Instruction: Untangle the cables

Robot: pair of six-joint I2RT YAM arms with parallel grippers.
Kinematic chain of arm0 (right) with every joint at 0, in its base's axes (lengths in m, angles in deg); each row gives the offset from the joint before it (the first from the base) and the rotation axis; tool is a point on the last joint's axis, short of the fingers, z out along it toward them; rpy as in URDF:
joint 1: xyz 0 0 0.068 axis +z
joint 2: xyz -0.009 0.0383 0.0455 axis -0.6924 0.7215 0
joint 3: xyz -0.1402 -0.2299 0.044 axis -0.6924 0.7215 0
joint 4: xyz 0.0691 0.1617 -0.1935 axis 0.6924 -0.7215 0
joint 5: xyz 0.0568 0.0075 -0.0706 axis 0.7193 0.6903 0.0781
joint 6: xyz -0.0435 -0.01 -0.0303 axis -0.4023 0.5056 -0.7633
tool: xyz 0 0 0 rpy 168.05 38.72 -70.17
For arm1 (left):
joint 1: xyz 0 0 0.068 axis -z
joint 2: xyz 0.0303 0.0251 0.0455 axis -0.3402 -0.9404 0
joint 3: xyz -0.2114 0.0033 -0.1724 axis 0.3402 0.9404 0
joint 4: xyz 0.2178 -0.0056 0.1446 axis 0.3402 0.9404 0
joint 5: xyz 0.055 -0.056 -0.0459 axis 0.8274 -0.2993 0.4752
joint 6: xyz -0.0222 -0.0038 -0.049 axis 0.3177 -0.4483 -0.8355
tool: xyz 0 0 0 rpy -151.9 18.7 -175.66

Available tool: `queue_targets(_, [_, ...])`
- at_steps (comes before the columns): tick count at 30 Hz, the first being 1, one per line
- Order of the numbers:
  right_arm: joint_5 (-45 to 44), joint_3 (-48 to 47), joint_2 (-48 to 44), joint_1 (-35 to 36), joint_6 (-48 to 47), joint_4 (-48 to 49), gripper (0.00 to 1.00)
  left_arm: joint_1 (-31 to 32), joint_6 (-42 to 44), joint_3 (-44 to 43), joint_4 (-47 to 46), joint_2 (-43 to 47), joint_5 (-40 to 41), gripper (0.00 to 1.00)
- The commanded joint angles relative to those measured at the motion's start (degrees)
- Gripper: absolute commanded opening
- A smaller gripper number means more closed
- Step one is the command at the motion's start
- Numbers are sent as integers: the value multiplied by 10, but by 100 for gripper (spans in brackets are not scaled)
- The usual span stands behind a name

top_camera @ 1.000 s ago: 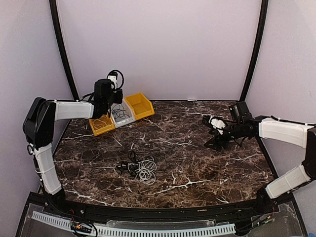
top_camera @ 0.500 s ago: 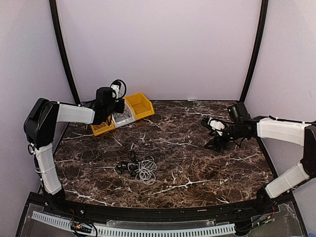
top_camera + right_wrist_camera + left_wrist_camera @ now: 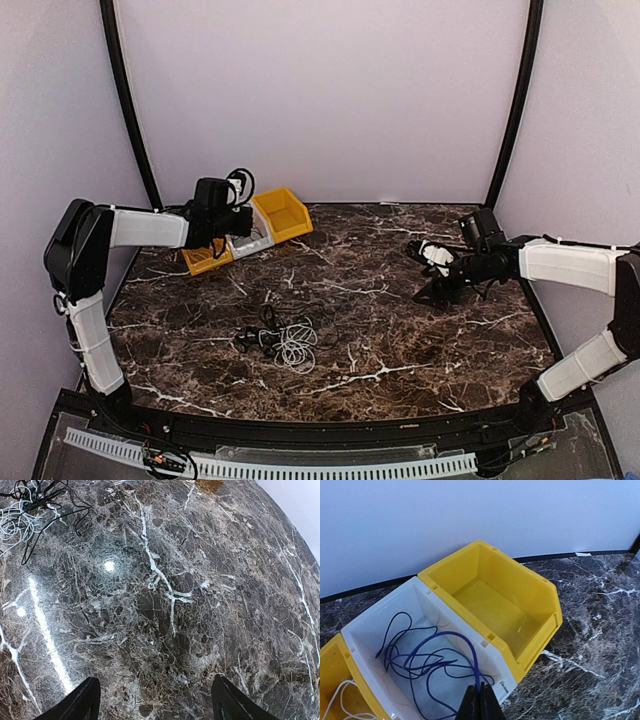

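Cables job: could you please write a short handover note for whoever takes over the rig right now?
Left gripper: fingers shut on the blue cable, above the white bin where the rest of it lies.
Right gripper: open, empty, above the table.
Done: a white cable lies in the left yellow bin; the right yellow bin is empty.
Left: probably release the blue cable, then separate the black-and-white tangle mid-table.

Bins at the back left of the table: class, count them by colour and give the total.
Yellow bins: 2
White bin: 1
Total: 3
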State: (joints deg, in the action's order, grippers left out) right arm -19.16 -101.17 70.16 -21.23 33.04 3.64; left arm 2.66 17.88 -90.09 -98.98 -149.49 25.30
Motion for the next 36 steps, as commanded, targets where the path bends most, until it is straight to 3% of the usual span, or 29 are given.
queue_targets(1, [-2,0,4,4,-6,2,78,-20,-76,-91,113,-16,-110,0])
queue_targets(5, [-1,0,4,5,-7,0,79,-35,-127,-127,144,-40,-166,0])
queue_targets(17, [-4,-5,15,7,-11,-9,80,-51,-193,-193,230,-88,-133,0])
queue_targets(22, [-6,-6,18,9,-11,-10,80,-52,-201,-199,234,-97,-116,11])
queue_targets(36, [-13,-7,25,13,-13,-13,81,-53,-157,-236,320,-83,-89,27])
